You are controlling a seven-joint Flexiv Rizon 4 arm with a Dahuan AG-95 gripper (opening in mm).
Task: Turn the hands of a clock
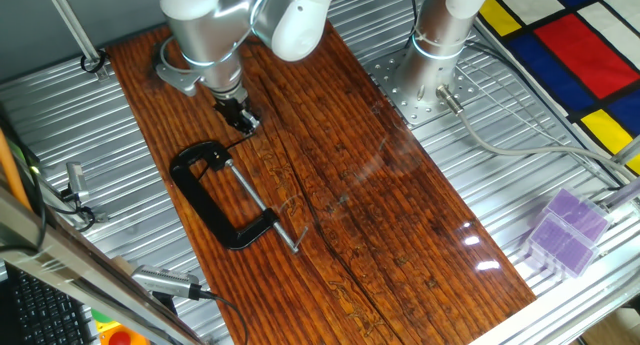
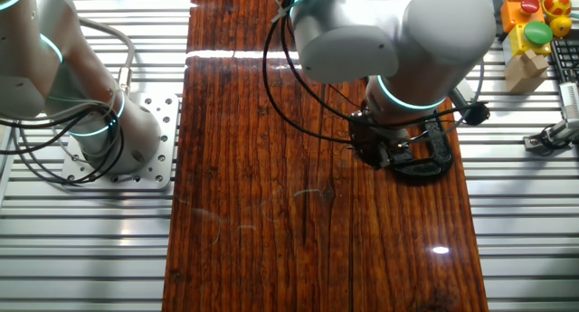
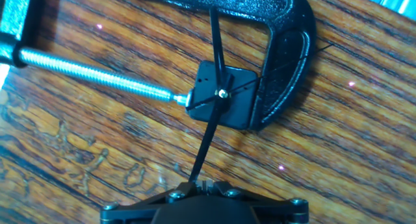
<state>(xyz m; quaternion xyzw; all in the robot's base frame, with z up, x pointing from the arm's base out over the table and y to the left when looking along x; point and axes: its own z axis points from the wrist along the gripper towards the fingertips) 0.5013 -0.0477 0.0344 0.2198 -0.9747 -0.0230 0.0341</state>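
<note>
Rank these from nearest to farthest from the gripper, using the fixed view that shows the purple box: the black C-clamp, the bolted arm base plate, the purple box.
Measured from the gripper:
1. Black C-clamp, on the wood just below the gripper.
2. Arm base plate, at the board's right edge, across the wood.
3. Purple box, far right, on the metal slats near the table's corner.

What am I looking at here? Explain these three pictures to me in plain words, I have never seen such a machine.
It is a robot arm with a two-finger gripper working over a wooden table. Two pictures come from fixed cameras on different sides; the third looks along the fingers from the hand. On the table lies a black C-clamp. Its screw pins a small black clock movement against the frame. Thin black clock hands stick out from its centre. The long one reaches down to the gripper at the bottom edge; whether the fingers pinch it cannot be told.
</note>
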